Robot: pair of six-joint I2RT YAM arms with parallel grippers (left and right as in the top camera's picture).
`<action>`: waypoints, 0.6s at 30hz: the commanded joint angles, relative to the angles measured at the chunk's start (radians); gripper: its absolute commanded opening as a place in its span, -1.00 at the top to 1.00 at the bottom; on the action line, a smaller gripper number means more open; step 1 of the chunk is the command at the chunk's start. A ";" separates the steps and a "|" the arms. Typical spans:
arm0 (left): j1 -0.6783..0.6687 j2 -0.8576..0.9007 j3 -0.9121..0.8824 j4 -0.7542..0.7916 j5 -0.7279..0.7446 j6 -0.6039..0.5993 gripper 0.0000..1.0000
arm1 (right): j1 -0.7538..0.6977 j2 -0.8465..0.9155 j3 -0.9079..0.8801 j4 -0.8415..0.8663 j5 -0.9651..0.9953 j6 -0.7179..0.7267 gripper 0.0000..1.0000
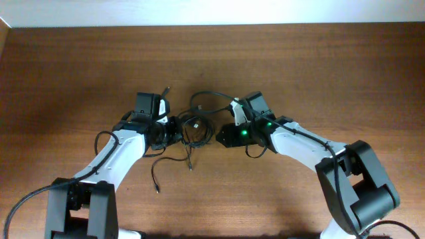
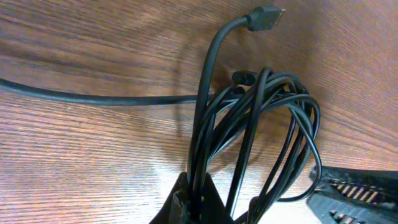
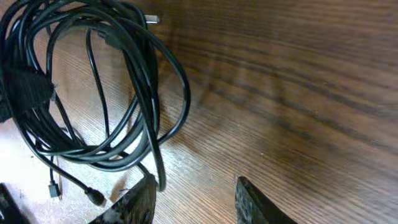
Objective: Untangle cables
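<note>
White shells are covering the left arm [image 1: 123,149] and the right arm [image 1: 299,143] between black joints. Green lights [image 1: 244,133] are glowing on the right arm's black wrist block. Thick black wires [image 1: 30,194] are looping from blocky black bases [image 1: 362,189]. The right hand [image 3: 193,190] is showing dark, wedge-shaped fingers [image 3: 261,202].

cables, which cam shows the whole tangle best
Right wrist: the cables appear as nearly the whole coil, with separate loops and small plug ends easy to tell apart. Left wrist is closer but crops them to a bunch of strands and one plug. Overhead shows only a small dark tangle.
</note>
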 commanded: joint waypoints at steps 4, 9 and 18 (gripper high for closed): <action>-0.002 0.006 -0.003 0.003 0.026 0.023 1.00 | 0.023 0.011 0.003 0.003 0.031 0.047 0.17; -0.002 0.006 -0.003 0.001 0.065 -0.004 1.00 | 0.038 0.011 0.003 0.003 0.147 0.065 0.29; -0.002 0.006 -0.003 0.025 0.171 -0.029 1.00 | 0.125 0.011 0.003 0.012 0.344 0.121 0.30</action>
